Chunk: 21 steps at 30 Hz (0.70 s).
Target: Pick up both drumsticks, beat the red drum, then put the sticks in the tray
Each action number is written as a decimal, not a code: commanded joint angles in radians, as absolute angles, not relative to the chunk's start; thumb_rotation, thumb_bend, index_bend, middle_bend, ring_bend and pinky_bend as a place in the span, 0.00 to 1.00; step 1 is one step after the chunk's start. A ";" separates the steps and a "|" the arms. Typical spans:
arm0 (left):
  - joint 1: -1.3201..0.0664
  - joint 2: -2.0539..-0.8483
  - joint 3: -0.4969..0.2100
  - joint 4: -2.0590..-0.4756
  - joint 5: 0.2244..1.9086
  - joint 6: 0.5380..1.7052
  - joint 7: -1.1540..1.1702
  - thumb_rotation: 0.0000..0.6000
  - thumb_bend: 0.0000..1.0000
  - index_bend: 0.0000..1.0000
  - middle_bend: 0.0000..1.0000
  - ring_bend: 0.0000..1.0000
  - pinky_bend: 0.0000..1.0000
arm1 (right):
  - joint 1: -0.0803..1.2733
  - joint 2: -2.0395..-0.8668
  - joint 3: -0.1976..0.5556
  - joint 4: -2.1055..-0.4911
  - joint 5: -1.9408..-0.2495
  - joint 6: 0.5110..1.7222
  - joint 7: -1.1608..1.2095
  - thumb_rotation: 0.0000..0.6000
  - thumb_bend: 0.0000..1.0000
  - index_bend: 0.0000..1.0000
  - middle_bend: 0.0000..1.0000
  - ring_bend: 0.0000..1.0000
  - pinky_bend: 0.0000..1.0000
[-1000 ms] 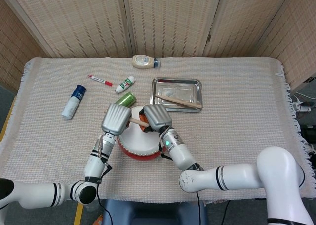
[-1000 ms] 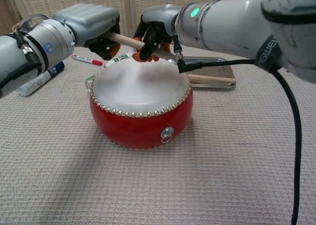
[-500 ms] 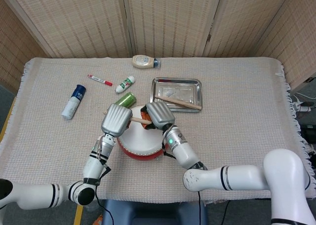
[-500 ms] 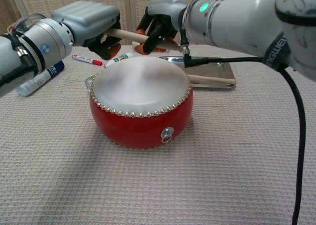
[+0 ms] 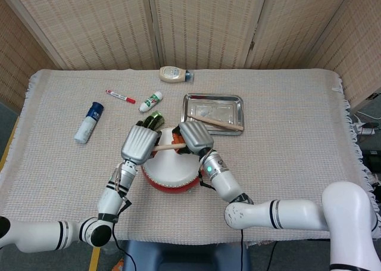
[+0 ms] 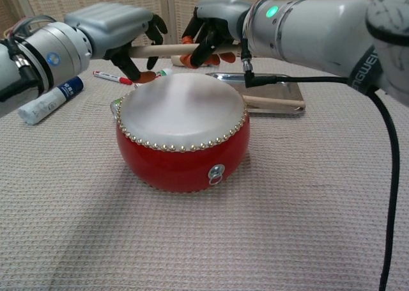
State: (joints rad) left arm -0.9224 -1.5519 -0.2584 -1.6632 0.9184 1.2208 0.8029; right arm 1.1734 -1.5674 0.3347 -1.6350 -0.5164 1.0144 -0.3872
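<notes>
Your left hand [image 6: 131, 32] has just loosened; the right hand [image 6: 214, 29] now grips the drumstick [image 6: 163, 48] above the red drum [image 6: 182, 134] (other stick already in the tray [image 5: 232, 101]).

The drum [image 6: 182, 141] is red with a pale grey-white skin, a row of silver studs round its rim and a small metal ring on its front. The drumstick [image 6: 167, 48] above it is pale wood, as is the stick [image 5: 215, 122] in the silver tray [image 5: 212, 99]. Both hands [image 5: 140, 143] [image 5: 196, 137] are silver-grey with black fingers tipped orange. The cloth [image 5: 286, 134] is beige with a waffle weave. The marker [image 5: 120, 96] is red and white, the tube [image 5: 88, 122] white with a dark blue cap, the can [image 5: 153, 120] green
</notes>
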 commanded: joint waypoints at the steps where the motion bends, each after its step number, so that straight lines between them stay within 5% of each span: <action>1: -0.921 -1.548 -0.262 -1.666 0.924 1.217 0.787 1.00 0.30 0.00 0.00 0.02 0.25 | 1.170 -1.569 0.336 -1.632 -0.524 1.015 -0.392 1.00 0.49 1.00 0.83 0.77 0.86; 21: -0.869 -1.433 -0.258 -1.696 0.925 1.194 0.692 1.00 0.29 0.00 0.00 0.00 0.21 | 1.054 -1.425 0.318 -1.678 -0.599 1.011 -0.358 1.00 0.49 1.00 0.83 0.78 0.87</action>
State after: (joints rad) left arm -0.8764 -1.4421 -0.2609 -1.6947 0.9224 1.1970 0.7012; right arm 1.0756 -1.4526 0.3229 -1.6658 -0.5898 1.0125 -0.3694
